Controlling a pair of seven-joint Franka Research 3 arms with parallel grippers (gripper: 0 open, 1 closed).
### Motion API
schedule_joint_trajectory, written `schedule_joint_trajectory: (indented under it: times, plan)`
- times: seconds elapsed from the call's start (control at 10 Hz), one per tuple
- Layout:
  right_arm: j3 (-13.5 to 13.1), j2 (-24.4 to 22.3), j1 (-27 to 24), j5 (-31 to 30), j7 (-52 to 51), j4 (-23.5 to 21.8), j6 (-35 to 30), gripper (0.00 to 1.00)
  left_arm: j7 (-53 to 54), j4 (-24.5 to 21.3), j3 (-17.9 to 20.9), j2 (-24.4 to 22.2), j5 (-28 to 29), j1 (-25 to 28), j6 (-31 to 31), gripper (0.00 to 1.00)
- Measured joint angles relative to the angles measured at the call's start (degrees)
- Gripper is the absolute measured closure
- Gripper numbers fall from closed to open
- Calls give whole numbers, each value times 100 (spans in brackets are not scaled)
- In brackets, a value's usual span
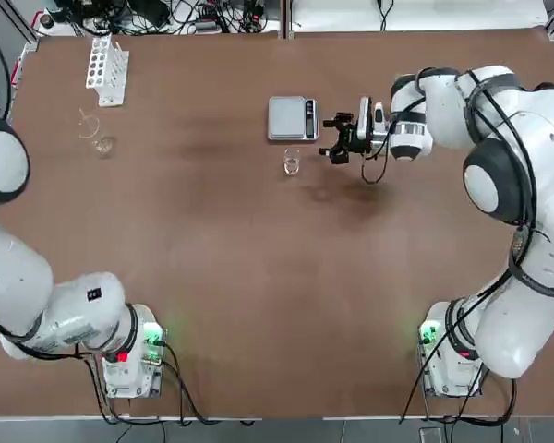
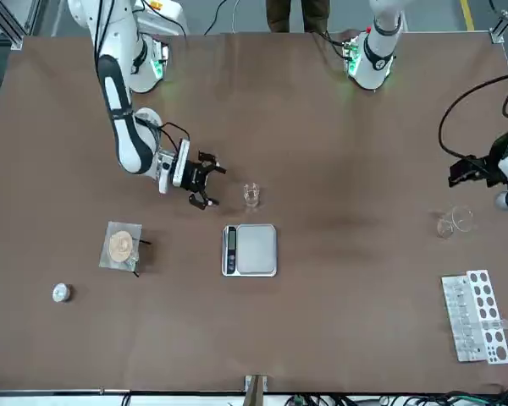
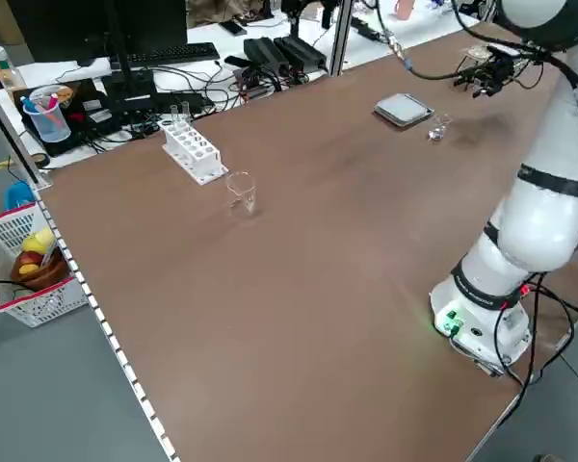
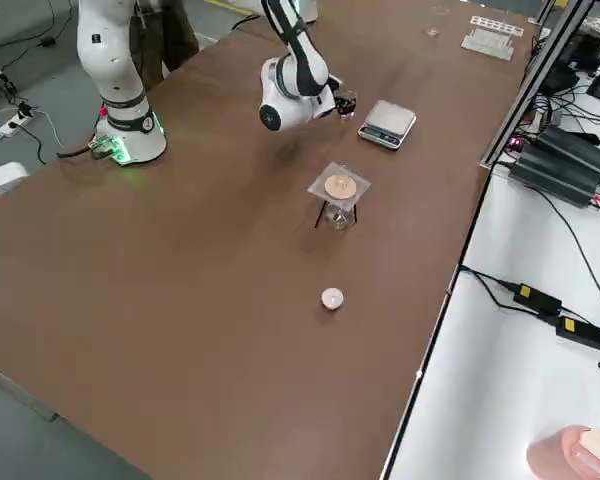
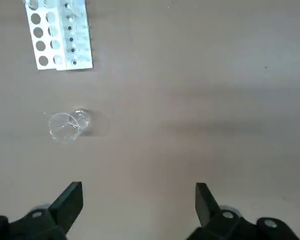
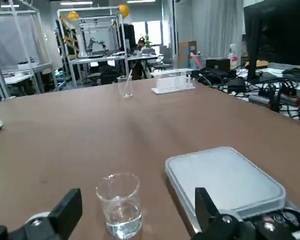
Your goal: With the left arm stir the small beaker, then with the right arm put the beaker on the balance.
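Note:
The small beaker stands upright on the brown table just in front of the balance, with a little clear liquid showing in the right wrist view. My right gripper hovers low beside both, open and empty, a short gap away from the small beaker. The balance's pan is bare. My left gripper hangs open and empty over the table's left side, above a larger flask with a thin rod. In the front view the left gripper hovers high over the table.
A white test-tube rack lies at the far left corner, behind the larger flask. A small stand with a round pad and a small white knob sit on the right arm's side. Cables and equipment line the far edge.

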Motion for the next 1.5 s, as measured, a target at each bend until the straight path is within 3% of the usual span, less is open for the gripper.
schedule_joint_trajectory:
  times: [0.2, 0.7, 1.1, 1.5]
  plan:
    - [0, 121, -25, 64, -22, 1, -10, 0, -3, -9, 442, -144, -106, -511, 2, 0]
    - [156, 628, -9, 274, -278, 112, -39, 0, -101, -398, 1039, -543, -147, -1074, 221, 0]
    - [491, 926, 56, 706, -455, 334, -47, 1, -292, -442, 1087, -564, -147, -1133, 307, 0]
    - [566, 944, 66, 899, -501, 409, -47, 1, -292, -450, 1099, -495, -147, -1153, 342, 0]
